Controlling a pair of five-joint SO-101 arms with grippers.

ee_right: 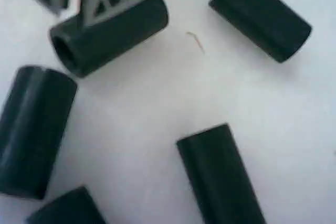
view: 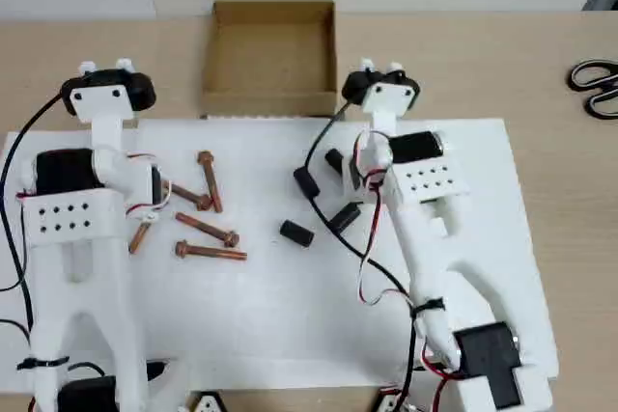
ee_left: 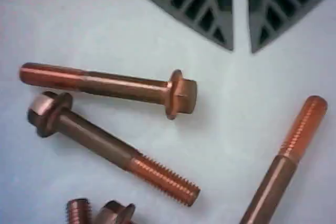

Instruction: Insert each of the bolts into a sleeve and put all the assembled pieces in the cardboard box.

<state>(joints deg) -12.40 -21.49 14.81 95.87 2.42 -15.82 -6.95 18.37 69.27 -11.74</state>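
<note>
Several copper bolts (view: 210, 252) lie loose on the white foam sheet (view: 290, 315) beside the left arm (view: 72, 209). Black sleeves (view: 296, 233) are scattered beside the right arm (view: 425, 190). In the left wrist view my left gripper (ee_left: 241, 50) hangs above the foam with only a thin slit between its fingers and holds nothing; one bolt (ee_left: 107, 83) and another (ee_left: 113, 153) lie just off its tips. My right gripper (ee_right: 76, 14) hovers shut over one lying sleeve (ee_right: 110, 32), with more sleeves (ee_right: 220, 174) around. The cardboard box (view: 273, 55) stands empty at the back.
Scissors (view: 597, 87) lie on the wooden table at the far right. Cables trail from both arms across the foam sheet. The front half of the sheet between the arms is bare.
</note>
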